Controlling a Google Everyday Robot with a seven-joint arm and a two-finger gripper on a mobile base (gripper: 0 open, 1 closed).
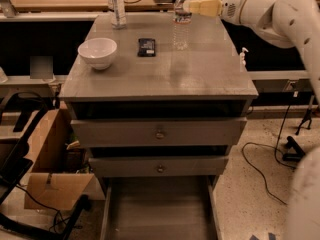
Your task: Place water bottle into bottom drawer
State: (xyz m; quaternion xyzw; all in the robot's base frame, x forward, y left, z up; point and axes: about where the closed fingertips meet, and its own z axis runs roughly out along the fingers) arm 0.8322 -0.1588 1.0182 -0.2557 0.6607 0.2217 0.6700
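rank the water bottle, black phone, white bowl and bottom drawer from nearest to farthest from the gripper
The gripper sits at the cabinet top's back right.
1. water bottle, just beside it
2. black phone, mid-top
3. white bowl, left side
4. bottom drawer, open, lowest down

- water bottle: clear, white cap, dark label band.
- gripper, beside that cap: cream.
- bottom drawer: grey planks.
- counter: grey.
- bowl: white.
- cardboard box: brown.
- second bottle: pale label.

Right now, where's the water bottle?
Camera view: bottle upright on cabinet top, rear, right of the phone; tool beside its neck.
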